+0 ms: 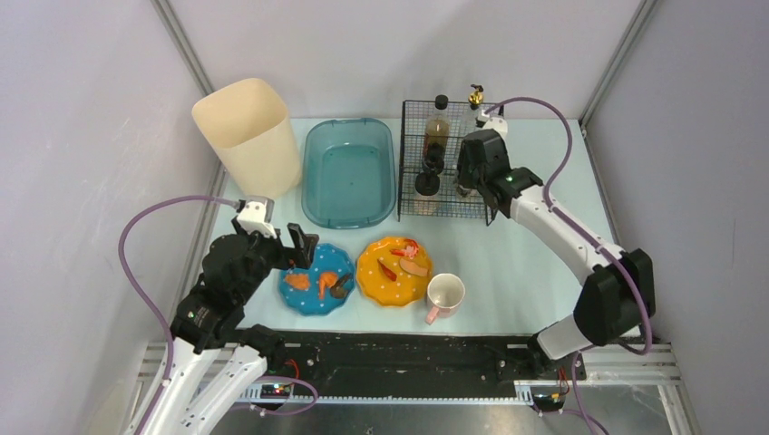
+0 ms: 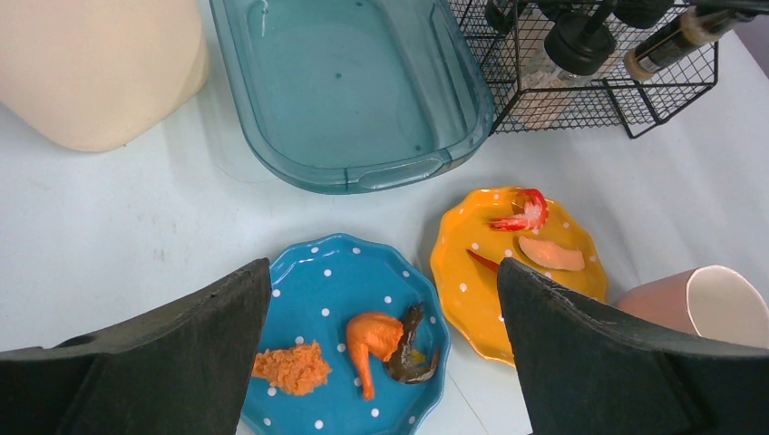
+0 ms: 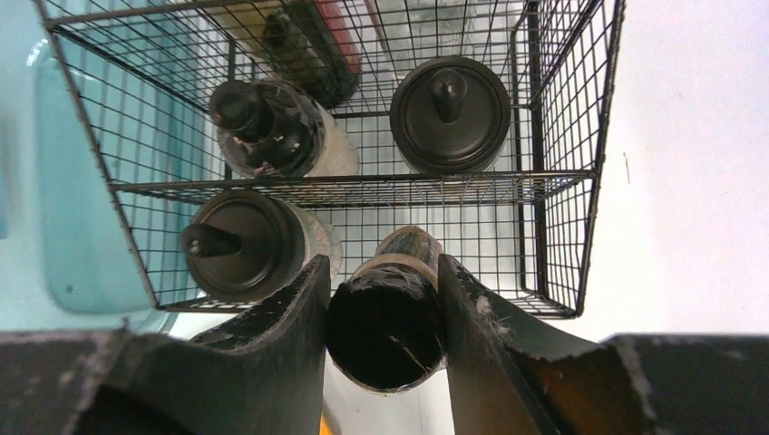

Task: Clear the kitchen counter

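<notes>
Right gripper [image 3: 385,304] clamps a dark-capped bottle [image 3: 385,344] upright above the vacant cell of the wire rack [image 3: 555,227]. Left gripper [image 2: 383,272], jaws spread, hovers over the blue plate [image 2: 317,290].

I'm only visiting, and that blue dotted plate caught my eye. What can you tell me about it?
The blue plate is round with a scalloped rim and white dots, glossy like glazed ceramic. It lies flat on the pale counter near the front edge, close beside the orange plate; whether they touch is unclear. On it lie an orange crumbly heap, an orange drumstick-shaped piece and a dark scrap beside it. The left tool hangs open above it.
</notes>
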